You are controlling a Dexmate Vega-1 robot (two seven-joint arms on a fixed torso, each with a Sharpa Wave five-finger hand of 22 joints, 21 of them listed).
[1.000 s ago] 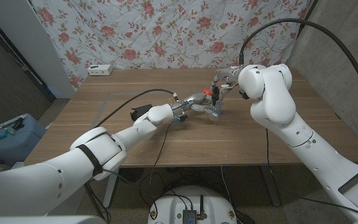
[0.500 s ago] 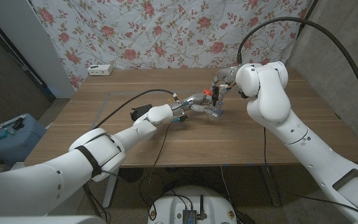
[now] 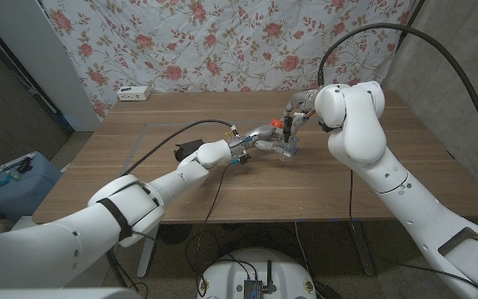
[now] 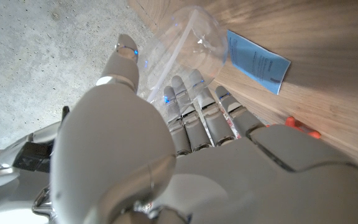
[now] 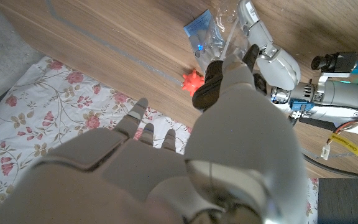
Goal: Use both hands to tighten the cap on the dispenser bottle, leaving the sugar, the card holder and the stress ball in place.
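Head view, change: the right arm's elbow has swung slightly inward since a second ago; the dispenser bottle (image 3: 287, 147) stays at mid-table.
Head view, hands: left hand (image 3: 260, 135) wraps the clear bottle; right hand (image 3: 295, 112) sits at its top, grip hard to judge.
Left wrist view: fingers (image 4: 199, 102) curl round the transparent bottle (image 4: 185, 43), apparently empty; blue sugar packet (image 4: 257, 61) just beside.
Right wrist view: thumb over the bottle's top (image 5: 234, 31); red stress ball (image 5: 192, 81) nearby.

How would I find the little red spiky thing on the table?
Start at the wooden table and go to its far middle, where the two white robot hands meet around a clear bottle. The red spiky ball lies on the wood close by, near a blue packet. It is the only bright red, star-shaped thing there; the packet is flat and blue.
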